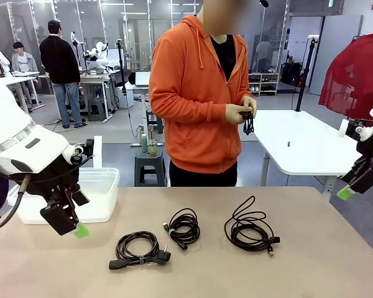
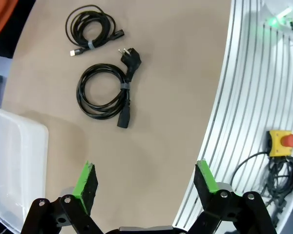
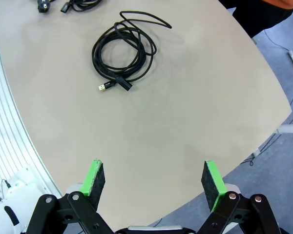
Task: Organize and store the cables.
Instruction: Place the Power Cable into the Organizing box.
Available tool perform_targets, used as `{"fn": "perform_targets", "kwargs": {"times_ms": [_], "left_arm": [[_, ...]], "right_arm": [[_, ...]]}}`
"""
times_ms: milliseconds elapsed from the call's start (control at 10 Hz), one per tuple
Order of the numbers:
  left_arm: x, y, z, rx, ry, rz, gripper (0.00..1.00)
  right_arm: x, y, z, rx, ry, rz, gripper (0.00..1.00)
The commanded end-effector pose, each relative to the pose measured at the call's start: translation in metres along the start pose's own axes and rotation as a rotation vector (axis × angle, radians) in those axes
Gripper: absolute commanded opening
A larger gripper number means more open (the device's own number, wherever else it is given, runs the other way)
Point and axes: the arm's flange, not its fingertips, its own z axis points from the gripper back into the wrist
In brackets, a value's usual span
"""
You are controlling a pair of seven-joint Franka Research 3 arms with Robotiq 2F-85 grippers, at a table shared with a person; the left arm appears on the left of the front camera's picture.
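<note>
Three coiled black cables lie in a row on the tan table: a power cord (image 1: 138,249) with a wall plug at front left, a smaller coil (image 1: 183,228) in the middle, and a looser coil (image 1: 250,231) with a USB end on the right. The person in an orange hoodie holds another cable (image 1: 248,119) in both hands. My left gripper (image 1: 70,221) hangs open above the table's left side, left of the power cord (image 2: 106,90); the smaller coil (image 2: 90,28) lies beyond it. My right gripper (image 1: 355,185) hovers open off the table's right edge, apart from the loose coil (image 3: 123,53).
A clear plastic bin (image 1: 102,197) stands at the table's back left, beside my left gripper, with its corner (image 2: 14,161) close by. The table's rounded right edge (image 3: 263,97) drops to grey floor. A yellow box with a red button (image 2: 282,143) sits below the left arm.
</note>
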Motion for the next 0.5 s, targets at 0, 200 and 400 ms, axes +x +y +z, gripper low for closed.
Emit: {"fn": "perform_targets", "kwargs": {"times_ms": [0, 200, 400], "left_arm": [[0.014, 0.004, -0.013, -0.062, 0.073, -0.058, 1.00], [0.030, 0.010, -0.042, -0.096, 0.128, -0.117, 1.00], [0.044, 0.005, -0.076, -0.095, 0.201, -0.149, 1.00]], "right_arm": [[0.002, -0.003, 0.001, 0.010, 0.002, 0.001, 1.00], [0.002, -0.003, 0.001, 0.010, 0.002, 0.001, 1.00], [0.002, -0.003, 0.001, 0.010, 0.002, 0.001, 1.00]]}}
